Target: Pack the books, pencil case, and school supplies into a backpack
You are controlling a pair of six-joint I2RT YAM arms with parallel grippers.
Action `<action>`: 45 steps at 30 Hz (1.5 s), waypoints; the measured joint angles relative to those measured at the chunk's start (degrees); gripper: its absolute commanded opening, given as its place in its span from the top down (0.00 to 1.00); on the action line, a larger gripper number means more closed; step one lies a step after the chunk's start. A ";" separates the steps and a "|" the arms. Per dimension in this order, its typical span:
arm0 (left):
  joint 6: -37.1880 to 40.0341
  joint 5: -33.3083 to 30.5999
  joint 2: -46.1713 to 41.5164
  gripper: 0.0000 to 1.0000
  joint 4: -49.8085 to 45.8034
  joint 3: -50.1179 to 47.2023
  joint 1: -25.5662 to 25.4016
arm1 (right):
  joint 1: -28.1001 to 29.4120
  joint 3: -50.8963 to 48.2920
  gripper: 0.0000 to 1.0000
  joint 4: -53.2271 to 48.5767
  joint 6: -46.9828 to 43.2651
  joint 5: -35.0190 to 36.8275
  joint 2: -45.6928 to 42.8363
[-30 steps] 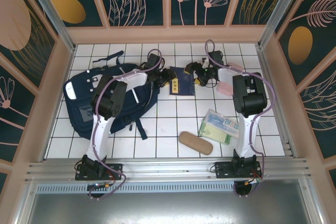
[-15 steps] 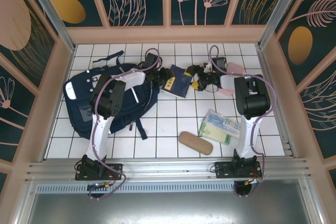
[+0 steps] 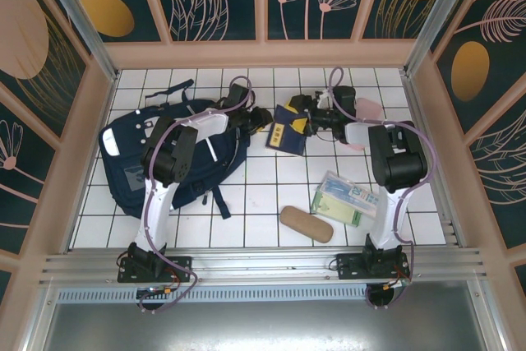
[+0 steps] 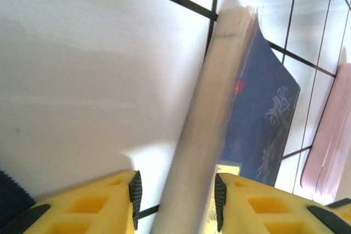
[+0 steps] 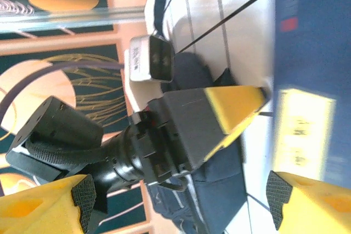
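The books (image 3: 288, 131), a dark blue stack with a yellow label, sit tilted on the tiles between the two grippers. My left gripper (image 3: 261, 118) has its jaws open at the stack's left edge. In the left wrist view the pale page edges (image 4: 214, 108) run between the yellow fingers (image 4: 98, 206) of that gripper (image 4: 175, 198). My right gripper (image 3: 304, 117) stands wide open beside the stack's right end. Its wrist view shows the blue cover (image 5: 312, 53) and the left gripper's finger (image 5: 230, 108) on the cover's edge. The navy backpack (image 3: 164, 154) lies at the left.
A pink pouch (image 3: 362, 121) lies right of the right gripper, by the back wall. A pale green-white packet (image 3: 345, 199) and a tan oblong case (image 3: 306, 223) rest on the front right tiles. Backpack straps (image 3: 220, 201) trail toward the front.
The stack has tipped from lying flat and shifted a little to the right. My left gripper has stayed about where it was. The right gripper stayed open.
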 measured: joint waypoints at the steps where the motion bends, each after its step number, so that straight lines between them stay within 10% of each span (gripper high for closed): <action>1: 0.02 0.26 0.02 0.58 0.09 0.00 -0.13 | 0.46 0.00 0.17 0.31 0.33 -0.42 0.00; 9: 0.42 1.40 0.11 0.54 0.28 -0.11 -0.44 | 1.60 -0.11 0.20 -0.90 -1.92 1.44 -0.20; 21: 4.37 0.92 1.29 0.54 -4.39 3.69 -1.95 | -3.26 8.20 0.23 -33.11 -24.48 24.96 -3.37; 45: -1.60 11.50 4.35 0.67 3.04 5.55 -2.91 | -4.81 7.39 0.28 -33.38 -23.30 20.00 1.81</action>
